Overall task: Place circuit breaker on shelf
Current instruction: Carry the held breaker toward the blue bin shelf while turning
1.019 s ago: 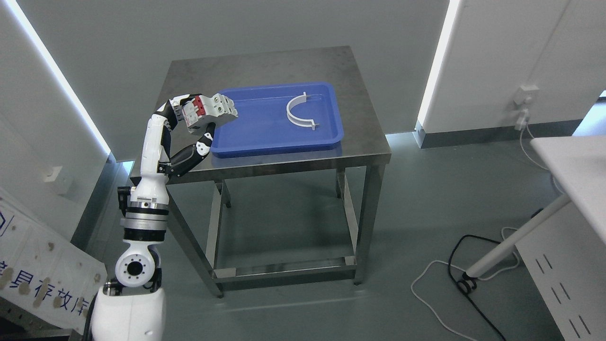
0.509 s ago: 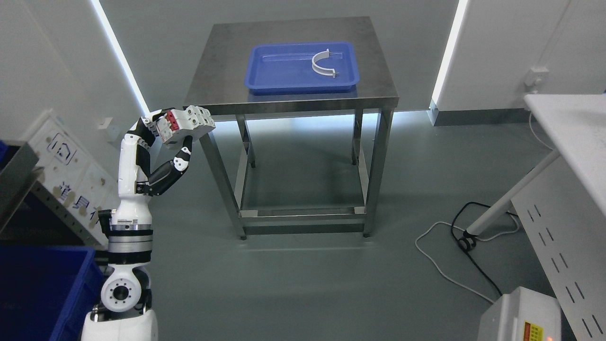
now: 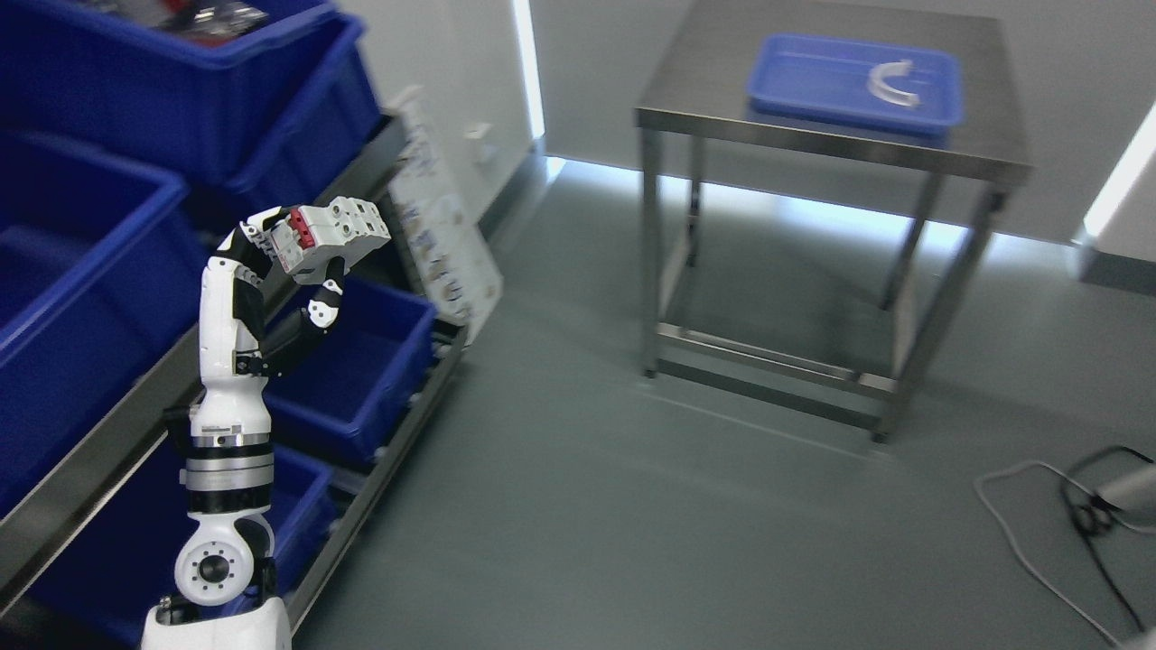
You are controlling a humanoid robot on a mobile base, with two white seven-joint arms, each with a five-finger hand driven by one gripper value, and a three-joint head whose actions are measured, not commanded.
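We find the left hand (image 3: 293,248) raised in front of the shelf (image 3: 108,424), its fingers clamped on the circuit breaker (image 3: 330,235), which sits at the top of the hand with its white end jutting right past the fingertips. Blue bins (image 3: 361,370) fill the shelf; across the floor stands a metal table (image 3: 813,135) bearing a blue tray (image 3: 813,86).
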